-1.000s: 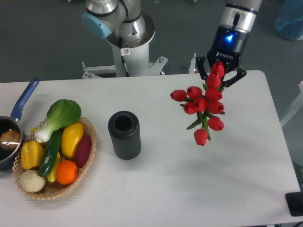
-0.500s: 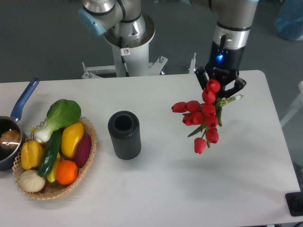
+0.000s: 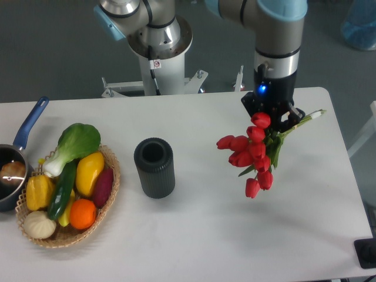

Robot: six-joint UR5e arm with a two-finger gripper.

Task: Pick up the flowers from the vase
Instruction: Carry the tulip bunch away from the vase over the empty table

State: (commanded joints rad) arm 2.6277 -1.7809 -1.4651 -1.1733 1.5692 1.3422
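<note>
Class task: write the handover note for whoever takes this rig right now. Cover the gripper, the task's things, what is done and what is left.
Gripper: shut on the stems of the bunch of red tulips, held in the air above the white table.
Ribbed dark grey cylinder vase: upright, empty, left of the bunch.
Done: flowers are out of the vase.
Left: nothing of the pick-up; just keep the grip.

A white surface [image 3: 194, 235] with rounded far corners fills most of the view; its top is matte and evenly lit, with only soft shadows; behind it lies a dark grey floor [image 3: 53, 53], plain and dull; at the top right corner a pale blue translucent object [image 3: 359, 23] rests on that floor, cut off by the frame edge; a small black object [image 3: 367, 252] shows at the lower right edge, beside the surface; no walls or windows can be made out.
</note>
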